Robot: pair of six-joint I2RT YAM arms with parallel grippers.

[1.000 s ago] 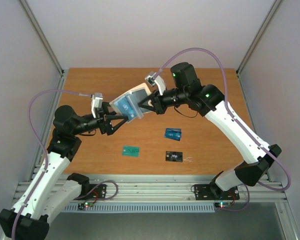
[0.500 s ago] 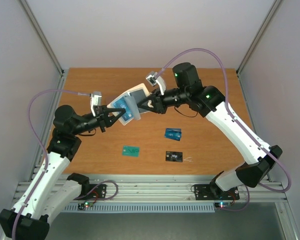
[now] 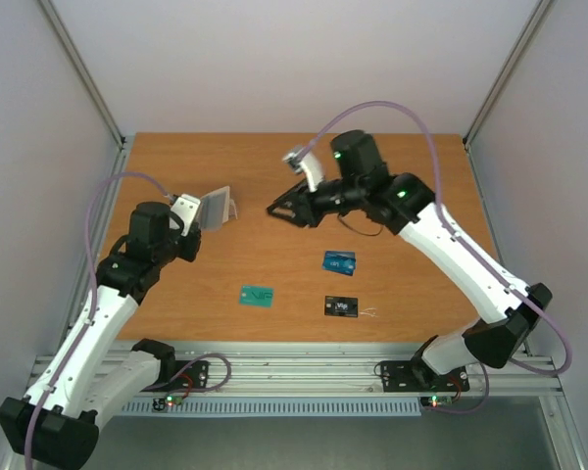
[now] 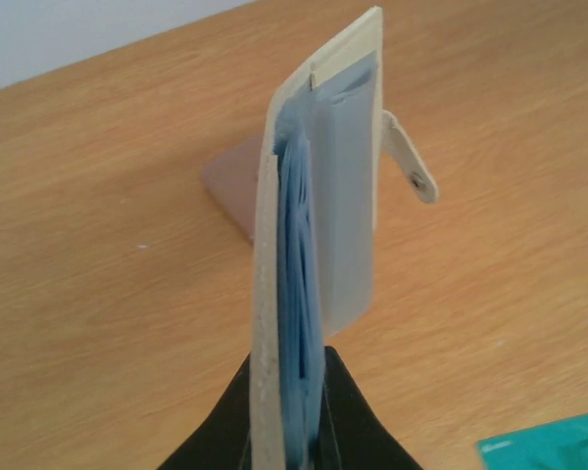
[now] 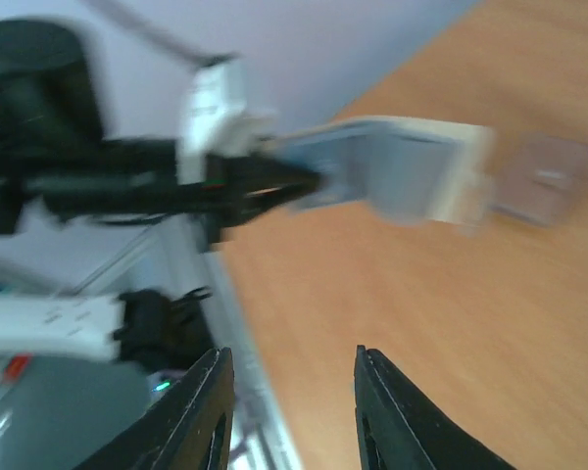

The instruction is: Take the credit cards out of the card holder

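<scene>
My left gripper (image 3: 201, 217) is shut on the card holder (image 3: 216, 208), holding it above the table's left side. In the left wrist view the pale grey-blue holder (image 4: 323, 225) stands edge-on, clamped at its lower end in my left gripper (image 4: 289, 431), with blue layers showing between its panels. My right gripper (image 3: 279, 209) hangs open and empty to the holder's right, apart from it; its wrist view shows the spread right gripper (image 5: 289, 411) facing the holder (image 5: 402, 176). Four credit cards lie flat on the table: blue (image 3: 339, 261), black (image 3: 341, 306), teal-green (image 3: 258, 295), mauve-brown.
A mauve-brown card (image 4: 233, 181) lies on the table behind the holder, also blurred in the right wrist view. A corner of the teal card (image 4: 549, 446) shows at the left wrist view's lower right. Grey walls enclose the wooden table (image 3: 427, 167).
My right gripper has let go of the holder and opened. My left gripper has shut on the holder and carried it to the left.
</scene>
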